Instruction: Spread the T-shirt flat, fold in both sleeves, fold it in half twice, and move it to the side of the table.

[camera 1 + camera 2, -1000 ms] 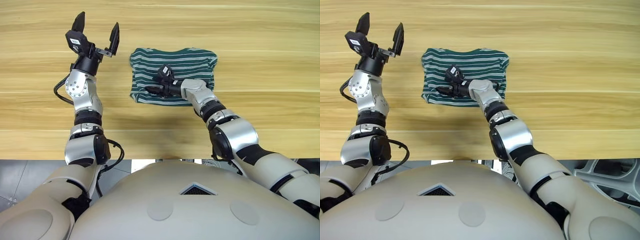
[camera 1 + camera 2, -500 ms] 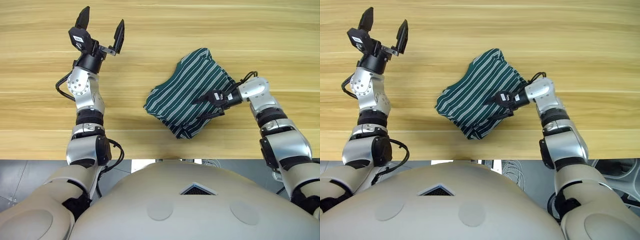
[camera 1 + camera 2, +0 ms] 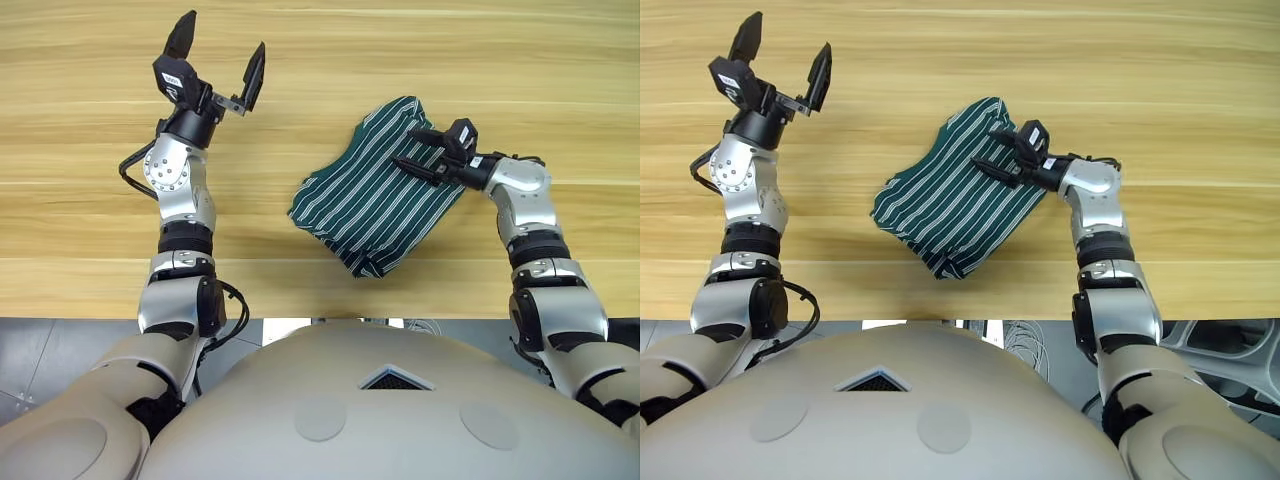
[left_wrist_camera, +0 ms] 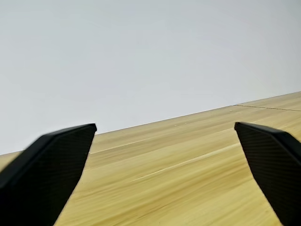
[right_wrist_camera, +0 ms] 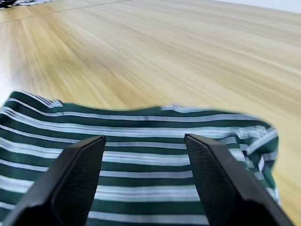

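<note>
Light wooden table (image 3: 520, 60), grey floor (image 3: 60, 350), white wall (image 4: 141, 47).

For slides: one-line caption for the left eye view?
Folded striped T-shirt askew on table; right gripper open at its edge, left gripper open, off to the side.

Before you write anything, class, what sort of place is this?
Probably a robot lab or test room: a wide wooden table, a folded striped T-shirt lying on it, a plain white wall behind.
</note>
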Controlling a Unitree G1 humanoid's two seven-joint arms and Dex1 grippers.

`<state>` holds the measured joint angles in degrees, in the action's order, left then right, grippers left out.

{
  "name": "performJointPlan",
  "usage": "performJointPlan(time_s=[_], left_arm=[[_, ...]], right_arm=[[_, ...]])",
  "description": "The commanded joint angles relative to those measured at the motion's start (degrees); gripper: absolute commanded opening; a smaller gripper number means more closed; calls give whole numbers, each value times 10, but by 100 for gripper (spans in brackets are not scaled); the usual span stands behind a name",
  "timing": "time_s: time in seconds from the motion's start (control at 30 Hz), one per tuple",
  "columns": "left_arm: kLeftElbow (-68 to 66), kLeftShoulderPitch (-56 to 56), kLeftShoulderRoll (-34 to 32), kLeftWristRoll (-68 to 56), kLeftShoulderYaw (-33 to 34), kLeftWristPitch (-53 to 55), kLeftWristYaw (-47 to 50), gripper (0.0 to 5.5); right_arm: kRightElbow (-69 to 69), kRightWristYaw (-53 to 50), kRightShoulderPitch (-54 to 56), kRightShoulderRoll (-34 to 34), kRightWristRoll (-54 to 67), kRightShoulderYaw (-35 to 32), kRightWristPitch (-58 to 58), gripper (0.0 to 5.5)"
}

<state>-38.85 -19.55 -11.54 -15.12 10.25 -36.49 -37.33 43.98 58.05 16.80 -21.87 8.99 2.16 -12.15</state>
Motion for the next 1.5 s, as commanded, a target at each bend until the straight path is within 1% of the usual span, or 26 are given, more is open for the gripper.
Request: performJointPlan(time_s=[0.03, 0.1, 0.23, 0.37, 0.5, 0.6, 0.73, 0.9, 1.03, 1.17, 1.27, 1.33, 1.4, 1.43, 1.5], left_arm=[[11, 11, -1, 3, -4, 0, 7, 537], [13, 13, -1, 5, -6, 1, 8, 537], [19, 13, -3, 5, -9, 2, 10, 537], [27, 19, -3, 3, -9, 2, 13, 537], [29, 20, -1, 2, -11, 2, 17, 537], [22, 17, 2, 3, -14, 0, 16, 537], [16, 10, 4, 1, -16, 0, 13, 537], [11, 6, 9, -3, -19, -1, 10, 537], [8, 4, 9, -5, -19, -2, 6, 537], [9, 4, 6, -5, -16, -4, 5, 537], [5, 8, -5, 9, -16, -18, 9, 537], [15, 19, -24, 9, -12, -24, 1, 537], [20, 42, -59, 23, -16, -41, -18, 537], [18, 55, -80, 32, -21, -56, -35, 537], [-2, 83, -131, 69, -34, -94, -56, 537]], right_arm=[[-2, -12, -7, -33, 4, -21, 43, 315], [9, -14, -1, -28, -11, -7, 61, 315], [67, -63, 32, -8, -68, 32, 76, 315], [135, -77, 82, 17, -78, 35, 98, 315], [224, -112, 156, 59, -90, 35, 122, 315], [273, -127, 210, 100, -114, 51, 110, 315], [294, -124, 250, 156, -142, 70, 77, 315], [313, -136, 267, 206, -163, 76, 52, 315], [321, -164, 270, 227, -175, 73, 33, 315], [317, -182, 286, 222, -160, 46, 9, 315], [308, -166, 296, 209, -134, 12, -13, 315], [296, -124, 295, 191, -117, -5, -35, 315], [261, -27, 275, 158, -87, -21, -79, 315], [233, 34, 252, 135, -68, -26, -111, 315], [184, 111, 187, 70, -66, -15, -213, 315]])
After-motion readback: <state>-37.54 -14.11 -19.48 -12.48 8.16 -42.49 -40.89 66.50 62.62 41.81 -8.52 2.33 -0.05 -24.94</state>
